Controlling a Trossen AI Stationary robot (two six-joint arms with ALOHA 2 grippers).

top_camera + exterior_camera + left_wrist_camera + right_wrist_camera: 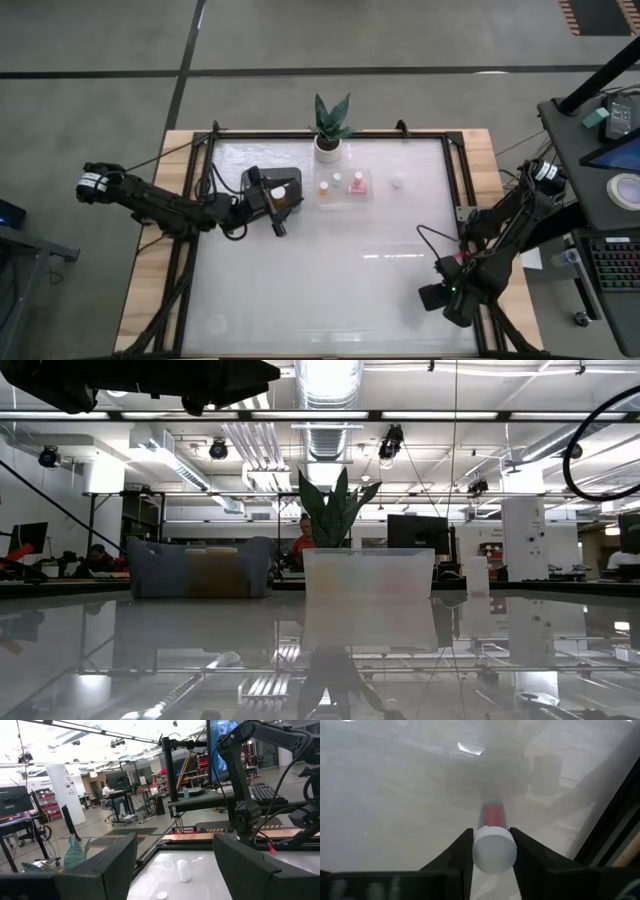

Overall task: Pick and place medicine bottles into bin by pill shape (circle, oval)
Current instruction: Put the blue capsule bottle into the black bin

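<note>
My right gripper is near the table's right near corner, pointing down, shut on a medicine bottle with a white cap and a pink-red body. My left gripper stands open, nothing between its fingers, over a dark bin at the table's far left. A clear bin next to it holds an amber bottle, a pale one and a pink one. A white bottle stands upright on the table to the right of that bin. My right gripper pinches the bottle's white cap between its two fingers, one on each side of the cap's round wall. The fingers come from above, pointing steeply down. The bottle hangs or stands upright below them, cap up; whether its base is on the table I cannot tell.
A potted plant stands at the far edge behind the clear bin. A black frame runs along the glossy white table's edges. A desk with a keyboard stands beyond the right edge. People sit in the room behind.
</note>
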